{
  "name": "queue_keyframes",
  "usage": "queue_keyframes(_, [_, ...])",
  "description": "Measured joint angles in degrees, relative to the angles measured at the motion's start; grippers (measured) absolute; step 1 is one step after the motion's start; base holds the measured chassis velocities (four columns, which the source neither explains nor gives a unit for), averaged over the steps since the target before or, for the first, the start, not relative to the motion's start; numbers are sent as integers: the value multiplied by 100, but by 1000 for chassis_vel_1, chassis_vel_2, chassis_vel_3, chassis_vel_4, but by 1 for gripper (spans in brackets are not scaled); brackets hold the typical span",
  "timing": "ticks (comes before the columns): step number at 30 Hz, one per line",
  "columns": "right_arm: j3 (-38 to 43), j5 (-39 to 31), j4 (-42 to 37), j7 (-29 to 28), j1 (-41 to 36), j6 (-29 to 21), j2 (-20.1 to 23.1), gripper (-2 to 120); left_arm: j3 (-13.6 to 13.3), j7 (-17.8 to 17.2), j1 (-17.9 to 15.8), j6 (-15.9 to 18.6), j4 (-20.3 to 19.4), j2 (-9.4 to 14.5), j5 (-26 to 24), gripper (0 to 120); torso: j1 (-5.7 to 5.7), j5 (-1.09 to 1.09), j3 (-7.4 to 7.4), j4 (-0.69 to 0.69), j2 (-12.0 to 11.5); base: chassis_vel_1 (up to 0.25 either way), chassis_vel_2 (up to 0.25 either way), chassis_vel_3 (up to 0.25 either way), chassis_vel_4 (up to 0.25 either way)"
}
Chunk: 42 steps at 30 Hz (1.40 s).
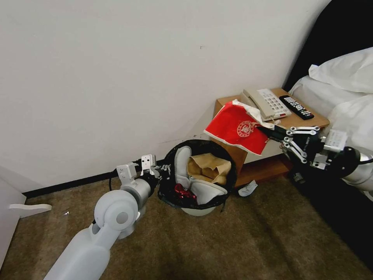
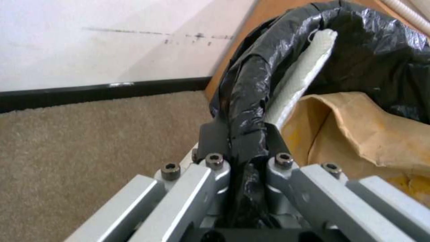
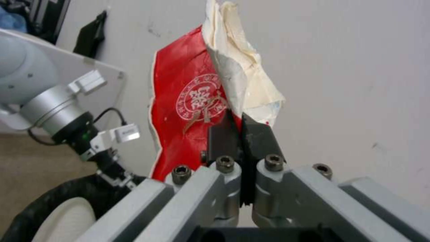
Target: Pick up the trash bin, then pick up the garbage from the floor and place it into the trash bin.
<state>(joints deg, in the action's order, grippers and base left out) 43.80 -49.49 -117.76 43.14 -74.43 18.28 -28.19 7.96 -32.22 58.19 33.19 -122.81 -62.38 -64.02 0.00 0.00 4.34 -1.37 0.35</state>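
Trash bin rim pinched by left pincer — right pincer clamps flattened red paper bag

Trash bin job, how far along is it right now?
Done: trash bin holds slippers, brown paper bag, shiny red wrapper. In hand: left gripper clamps the rim; right gripper carries a flattened red paper bag. Left: a pale scrap on the carpet.

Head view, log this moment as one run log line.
left gripper: shut on trash bin rim | right gripper: shut on red paper bag, right of bin | in bin: slippers, brown paper bag
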Motion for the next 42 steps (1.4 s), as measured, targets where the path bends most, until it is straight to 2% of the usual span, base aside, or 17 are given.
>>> queue_keyframes(4, [-170, -3, 31, -35, -80, -34, 269, 0, -137, 7, -80, 9, 35, -1, 2, 4, 0, 0, 0, -1, 0, 0, 0, 0, 0])
queue_keyframes(14, [-306, -2, 17, -54, -140, -70, 469, 0, -340, 14, -204, 20, 59, -12, 12, 4, 0, 0, 0, 0, 0, 0, 0, 0, 0])
queue_keyframes(29, [-578, 65, 40, -63, -296, -87, 828, 0, -902, 30, -461, 25, 92, 38, 49, 4, 0, 0, 0, -1, 0, 0, 0, 0, 0])
queue_keyframes(42, [-798, 533, 338, -169, -357, -188, 815, 0, -963, 86, -478, 28, 73, 59, 69, 4, 0, 0, 0, 0, 0, 0, 0, 0, 0])
